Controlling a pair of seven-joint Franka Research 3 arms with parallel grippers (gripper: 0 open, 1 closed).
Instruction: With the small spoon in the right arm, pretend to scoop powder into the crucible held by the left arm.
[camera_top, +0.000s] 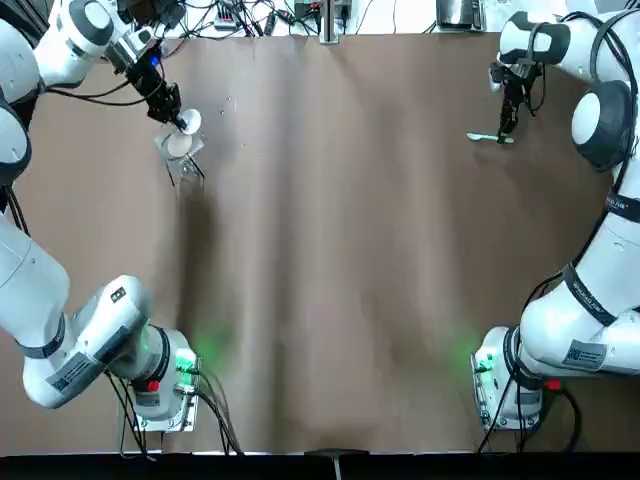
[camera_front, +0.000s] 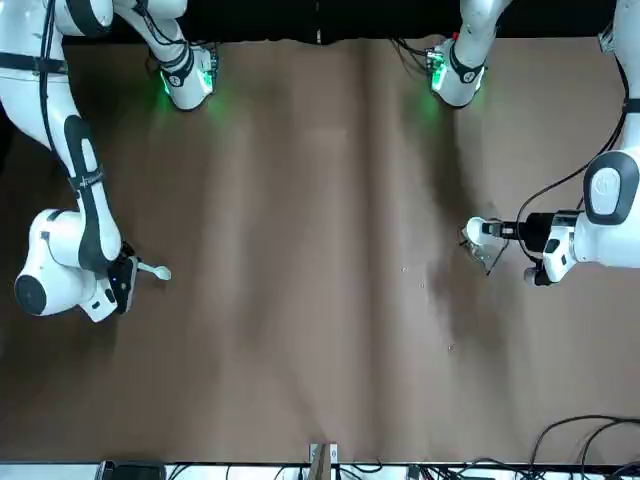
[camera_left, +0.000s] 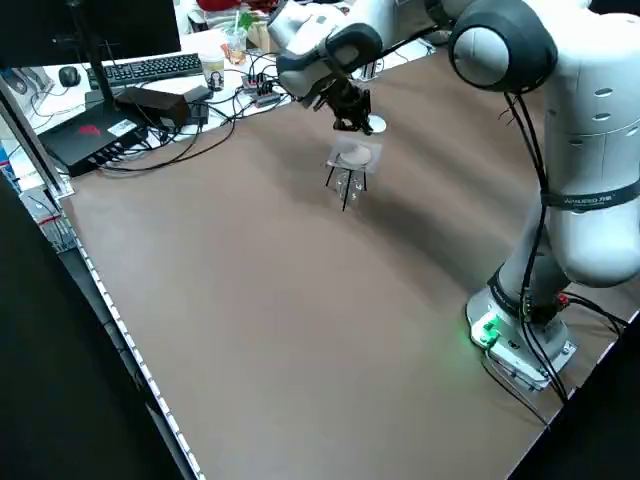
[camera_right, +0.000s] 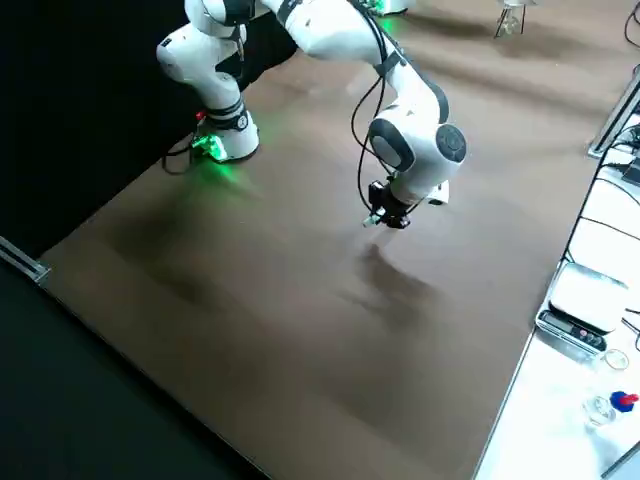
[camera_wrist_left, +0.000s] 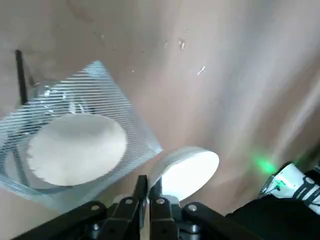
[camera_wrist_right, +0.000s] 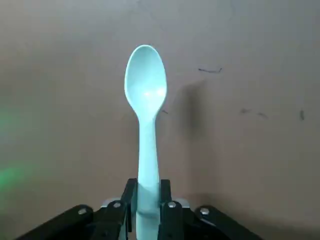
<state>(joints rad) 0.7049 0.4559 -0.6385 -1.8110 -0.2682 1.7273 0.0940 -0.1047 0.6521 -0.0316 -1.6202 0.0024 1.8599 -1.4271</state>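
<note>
My left gripper (camera_top: 172, 110) is at the table's far left, shut on the rim of a small white crucible (camera_top: 188, 122). The wrist view shows the crucible (camera_wrist_left: 187, 170) pinched between the closed fingers, lifted beside a glass stand (camera_wrist_left: 107, 95) that carries a white disc (camera_wrist_left: 75, 147). At the far right my right gripper (camera_top: 507, 125) is shut on the handle of a small pale-green spoon (camera_top: 490, 137). The spoon (camera_wrist_right: 146, 100) points straight out from the fingers, its bowl empty, just above the brown table. The two grippers are far apart.
The glass stand (camera_top: 180, 155) on thin black legs stands right under and beside the left gripper. Cables and desk equipment (camera_top: 250, 15) line the table's far edge. The arm bases (camera_top: 165, 385) sit at the near edge. The brown cloth (camera_top: 340, 230) between the arms is bare.
</note>
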